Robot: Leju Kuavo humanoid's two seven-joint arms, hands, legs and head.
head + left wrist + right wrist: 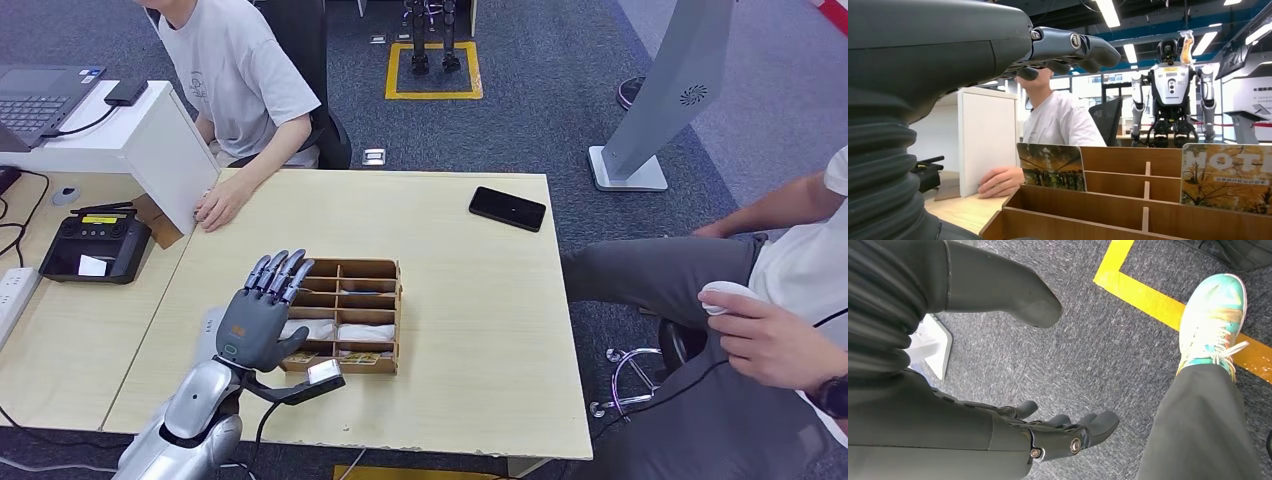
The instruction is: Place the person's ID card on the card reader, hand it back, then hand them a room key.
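Left hand (262, 312) up over the rack's (345, 315) left side, fingers straight and apart, nothing in it. Probably ready to take an ID card from the person (235, 70) at the tabletop's far left corner. Key cards (1051, 166) standing in the rack near the front edge, easy to pick. Letters on one, too blurry to read. Right hand (1048, 432) hanging over the floor, loose, nothing held.
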